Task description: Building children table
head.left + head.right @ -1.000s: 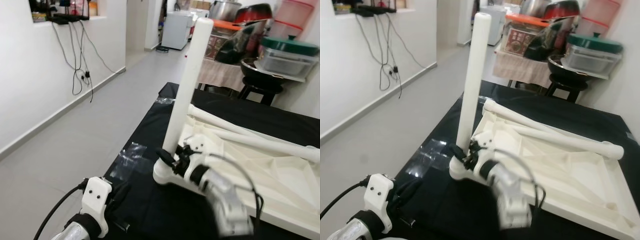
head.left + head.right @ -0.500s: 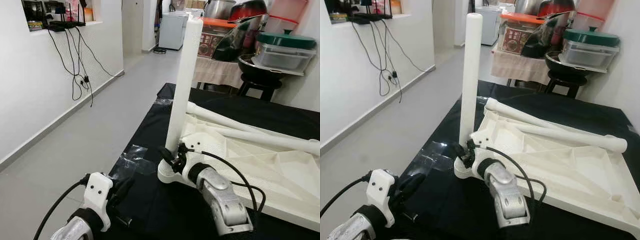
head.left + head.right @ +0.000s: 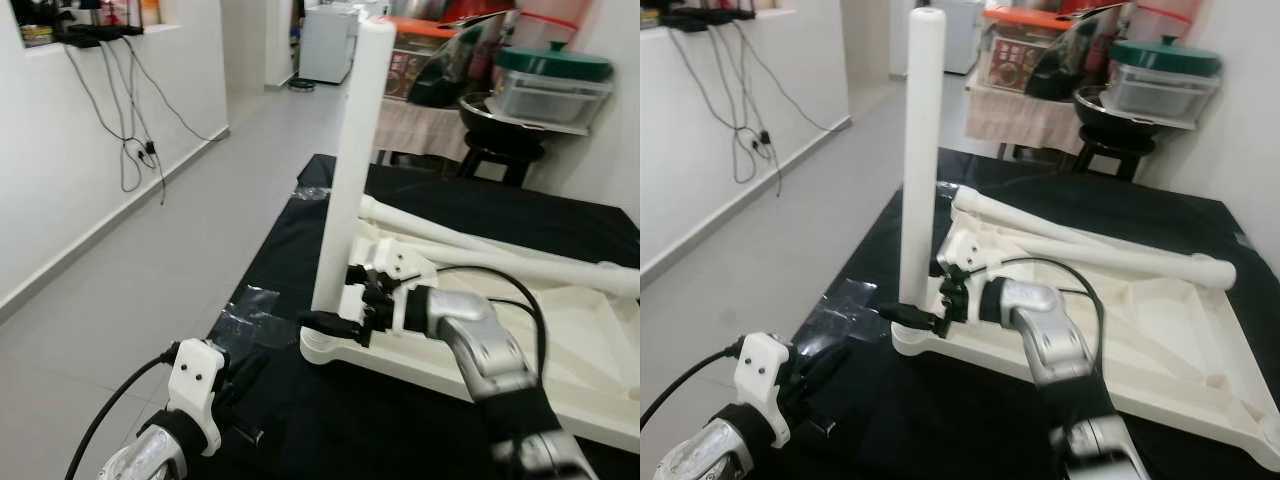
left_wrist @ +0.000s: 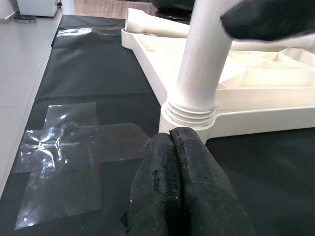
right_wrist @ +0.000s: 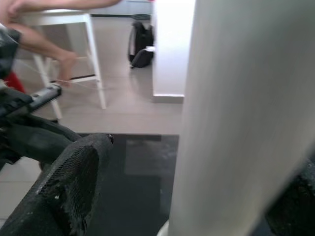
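Your right gripper (image 3: 335,322), which had approached from below, swung sideways and straddled the upright leg (image 3: 347,160), fingers wide; your left gripper (image 4: 171,147) stayed closed nearby.

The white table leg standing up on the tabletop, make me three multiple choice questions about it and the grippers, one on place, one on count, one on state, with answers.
1. Where does the upright leg stand?
A. In the corner socket of the upturned white tabletop
B. On the grey floor
C. On the black stool

2. How many loose legs lie across the tabletop?
A. None
B. Two
C. Five

3. How is the right gripper placed?
A. Hanging idle at the robot's side
B. Fingers open on either side of the upright leg
C. Shut on a screwdriver

Answers:
1 A: its threaded base sits in the tabletop corner on the black cloth.
2 B: two white tubes lie crossed on the tabletop.
3 B: the right wrist view shows one black finger each side of the leg; the left gripper rests shut nearby.
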Robot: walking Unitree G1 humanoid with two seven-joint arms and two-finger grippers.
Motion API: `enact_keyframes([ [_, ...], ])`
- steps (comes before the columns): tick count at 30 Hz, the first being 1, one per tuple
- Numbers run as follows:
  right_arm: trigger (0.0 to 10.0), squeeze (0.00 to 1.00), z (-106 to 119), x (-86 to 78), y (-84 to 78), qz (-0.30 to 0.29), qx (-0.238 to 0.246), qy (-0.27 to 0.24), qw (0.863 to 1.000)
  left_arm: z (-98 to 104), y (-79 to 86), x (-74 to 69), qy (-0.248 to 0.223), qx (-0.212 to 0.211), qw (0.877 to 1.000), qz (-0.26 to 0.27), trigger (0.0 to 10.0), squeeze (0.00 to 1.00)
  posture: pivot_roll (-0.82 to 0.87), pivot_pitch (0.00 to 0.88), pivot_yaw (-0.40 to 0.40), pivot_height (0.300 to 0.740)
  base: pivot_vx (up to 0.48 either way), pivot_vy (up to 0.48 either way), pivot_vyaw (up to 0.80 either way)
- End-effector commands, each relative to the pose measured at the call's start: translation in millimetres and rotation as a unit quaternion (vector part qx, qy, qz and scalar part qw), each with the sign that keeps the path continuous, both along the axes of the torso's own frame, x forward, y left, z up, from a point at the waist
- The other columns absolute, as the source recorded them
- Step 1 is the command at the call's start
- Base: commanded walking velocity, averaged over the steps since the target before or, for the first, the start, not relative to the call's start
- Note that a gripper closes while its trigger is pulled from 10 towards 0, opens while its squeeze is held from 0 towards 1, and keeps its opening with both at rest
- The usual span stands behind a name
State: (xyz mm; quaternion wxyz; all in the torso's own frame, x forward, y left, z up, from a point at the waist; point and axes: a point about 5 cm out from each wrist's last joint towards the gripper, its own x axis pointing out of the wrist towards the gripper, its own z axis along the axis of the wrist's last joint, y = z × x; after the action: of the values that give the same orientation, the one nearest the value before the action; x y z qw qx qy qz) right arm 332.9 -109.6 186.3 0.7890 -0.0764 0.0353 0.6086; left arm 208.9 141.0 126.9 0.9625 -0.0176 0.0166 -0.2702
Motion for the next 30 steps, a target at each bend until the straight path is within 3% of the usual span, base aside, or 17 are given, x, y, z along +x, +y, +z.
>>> enact_keyframes([
  [1, 10.0, 0.00, -3.2, -3.5, 9.4, 0.050, 0.005, 0.012, 0.999, -3.9, -1.5, 0.1, 0.012, -0.005, 1.000, -0.002, 10.0, 0.00, 0.12, 0.000, -0.102, 0.740, 0.000, 0.000, 0.00],
  [4, 10.0, 0.00, -3.9, -2.2, 10.4, 0.064, 0.005, 0.017, 0.998, -4.2, -1.5, 0.3, 0.012, -0.006, 1.000, -0.001, 10.0, 0.00, 0.13, 0.000, -0.102, 0.740, 0.000, 0.000, 0.00],
  [5, 0.0, 0.00, -6.2, -0.8, 11.4, 0.079, 0.001, 0.029, 0.996, -4.3, -1.4, 0.3, 0.012, -0.006, 1.000, -0.001, 10.0, 0.00, 0.13, 0.000, -0.103, 0.740, 0.000, 0.000, 0.00],
  [8, 0.0, 0.00, -8.3, 2.4, 10.6, 0.109, -0.003, 0.041, 0.993, -4.6, -1.1, 0.3, 0.013, -0.007, 1.000, -0.001, 10.0, 0.00, 0.14, 0.000, -0.101, 0.740, 0.000, 0.000, 0.00],
  [15, 0.0, 0.00, -8.6, 4.8, 1.9, 0.107, 0.004, 0.035, 0.994, -4.6, -1.2, 0.1, 0.013, -0.010, 1.000, -0.001, 10.0, 0.00, 0.13, 0.000, -0.102, 0.740, 0.000, 0.000, 0.00],
  [20, 0.0, 0.00, -12.6, 0.1, -5.8, 0.050, 0.015, 0.021, 0.998, -4.3, -2.0, -0.8, 0.013, -0.012, 1.000, -0.002, 10.0, 0.00, 0.12, 0.000, -0.111, 0.740, 0.000, 0.000, 0.00],
  [22, 0.0, 0.00, -23.0, -6.9, -7.8, -0.019, 0.023, 0.018, 0.999, -4.0, -2.2, -1.7, 0.013, -0.013, 1.000, -0.003, 10.0, 0.00, 0.11, 0.000, -0.115, 0.740, 0.000, 0.000, 0.00],
  [23, 0.0, 0.00, -23.0, -6.9, -7.8, -0.019, 0.023, 0.018, 0.999, -4.0, -2.2, -1.7, 0.013, -0.013, 1.000, -0.003, 10.0, 0.00, 0.11, 0.000, -0.115, 0.740, 0.000, 0.000, 0.00],
  [24, 0.0, 0.00, -35.8, -3.1, -1.0, -0.171, 0.042, 0.019, 0.984, -4.0, -1.2, -2.7, 0.013, -0.013, 1.000, -0.004, 10.0, 0.00, 0.10, 0.000, -0.120, 0.740, 0.000, 0.000, 0.00],
  [25, 0.0, 0.00, -35.8, -3.1, -1.0, -0.171, 0.042, 0.019, 0.984, -4.0, -1.2, -2.7, 0.013, -0.013, 1.000, -0.004, 10.0, 0.00, 0.10, 0.000, -0.120, 0.740, 0.000, 0.000, 0.00],
  [26, 0.0, 0.00, -67.3, -20.1, 4.4, -0.305, 0.018, 0.059, 0.950, -3.4, -0.5, -3.3, 0.014, -0.014, 1.000, -0.004, 10.0, 0.00, 0.09, 0.000, -0.110, 0.740, 0.000, 0.000, 0.00],
  [27, 0.0, 0.00, -67.3, -20.1, 4.4, -0.305, 0.018, 0.059, 0.950, -3.4, -0.5, -3.3, 0.014, -0.014, 1.000, -0.004, 10.0, 0.00, 0.09, 0.000, -0.110, 0.740, 0.000, 0.000, 0.00],
  [28, 0.0, 0.00, -75.5, -36.4, 13.5, -0.357, -0.017, 0.023, 0.934, -3.0, 0.6, -3.1, 0.014, -0.015, 1.000, -0.005, 10.0, 0.00, 0.09, 0.000, -0.099, 0.740, 0.000, 0.000, 0.00],
  [29, 0.0, 0.00, -72.4, -39.6, 16.8, -0.396, 0.008, 0.037, 0.917, -3.1, 1.3, -2.9, 0.015, -0.014, 1.000, -0.006, 10.0, 0.00, 0.06, 0.000, -0.082, 0.740, 0.000, 0.000, 0.00],
  [30, 0.0, 0.00, -72.4, -39.6, 16.8, -0.396, 0.008, 0.037, 0.917, -3.1, 1.3, -2.9, 0.015, -0.014, 1.000, -0.006, 10.0, 0.00, 0.06, 0.000, -0.082, 0.740, 0.000, 0.000, 0.00],
])
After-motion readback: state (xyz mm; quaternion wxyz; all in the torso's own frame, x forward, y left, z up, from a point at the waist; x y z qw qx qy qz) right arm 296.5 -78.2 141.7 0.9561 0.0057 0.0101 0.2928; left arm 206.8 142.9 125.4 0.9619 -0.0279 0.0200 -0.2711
